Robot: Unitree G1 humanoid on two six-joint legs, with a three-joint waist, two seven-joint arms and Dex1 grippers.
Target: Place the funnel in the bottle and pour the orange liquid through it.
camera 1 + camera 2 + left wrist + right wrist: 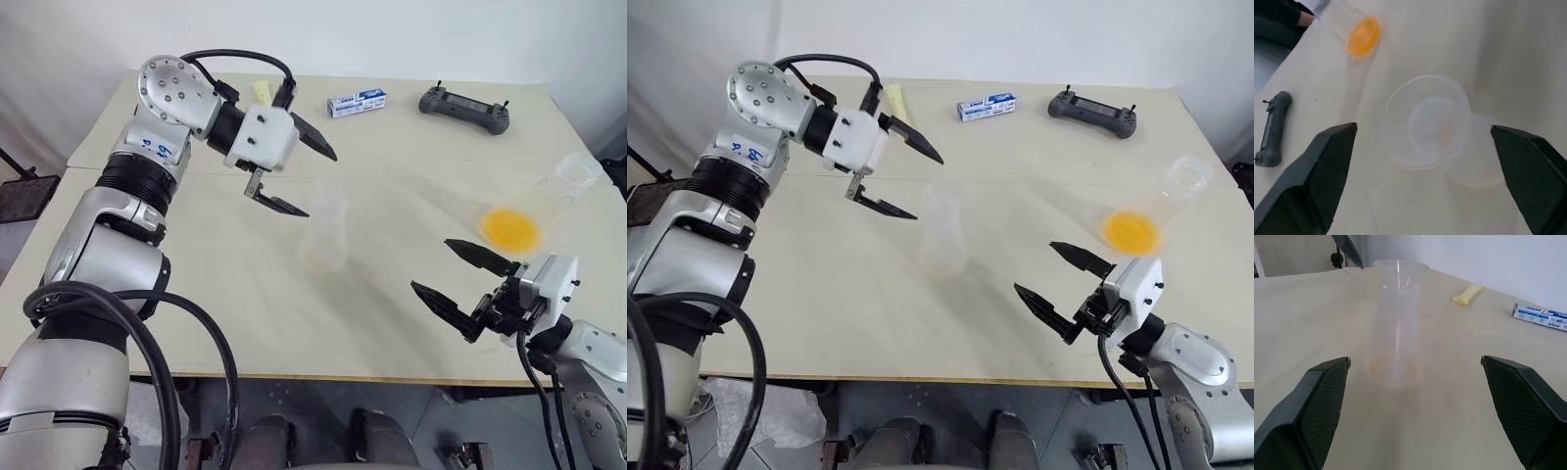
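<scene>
table [245, 323]: pale wood-coloured top, seen from the head views.

bottle [325, 233]: clear, upright, near the table's centre; funnel [1427, 120] is seated in its neck, its round rim wider than the neck as seen from the left wrist view.

left gripper [294, 174]: raised just beside the bottle at its 10 o'clock, fingers spread wide, nothing held.

right gripper [460, 284]: near the table's front edge at the bottle's 4 o'clock, well apart from it, fingers spread wide, nothing held.

second flask [549, 201]: clear, standing upright at the bottle's 3 o'clock; orange liquid [509, 227] is pooled in its base.

remote controller [464, 107], blue-and-white box [357, 102], pale yellow packet [262, 91]: set along the far edge, between 11 and 2 o'clock.
</scene>
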